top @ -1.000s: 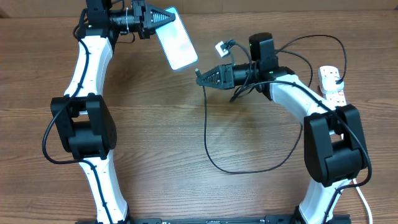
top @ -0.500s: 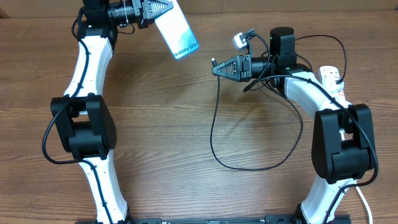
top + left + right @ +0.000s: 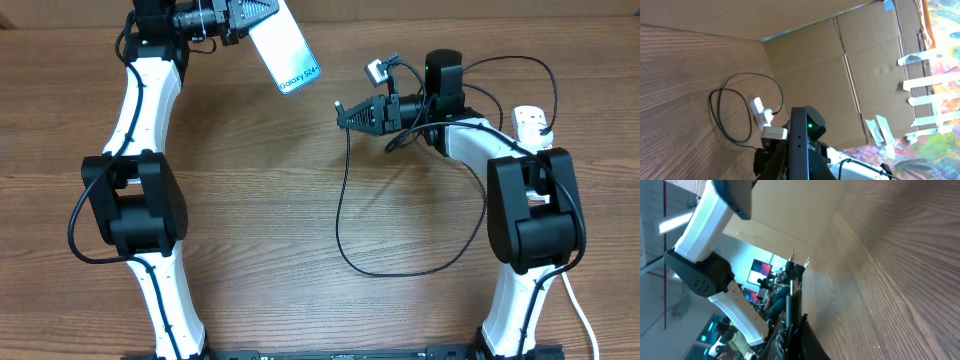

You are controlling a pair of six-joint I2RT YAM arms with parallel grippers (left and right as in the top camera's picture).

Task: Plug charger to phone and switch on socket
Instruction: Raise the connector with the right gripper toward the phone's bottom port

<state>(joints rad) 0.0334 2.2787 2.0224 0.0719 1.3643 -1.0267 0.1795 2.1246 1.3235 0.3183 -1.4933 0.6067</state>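
Note:
My left gripper [image 3: 264, 13] is shut on the phone [image 3: 286, 55] at the table's far edge, lifted, its lit screen tilted toward the right arm. The left wrist view shows the phone [image 3: 798, 142] edge-on between the fingers. To its right, my right gripper [image 3: 344, 113] is shut on the charger's connector end [image 3: 791, 297], tip pointing toward the table's far edge, with a gap between it and the phone. The black charger cable [image 3: 340, 215] hangs down and loops over the table. The white socket [image 3: 533, 127] lies at the far right, partly hidden behind the right arm.
A cardboard wall [image 3: 850, 65] stands behind the table's far edge. The socket's white cord [image 3: 580, 320] runs down the right side. The cable's loop [image 3: 400, 270] lies across the middle right of the wooden table [image 3: 260, 220].
The left gripper has lifted and turned the phone toward the far edge. The right gripper swung right with the connector, then came back a little to the left.

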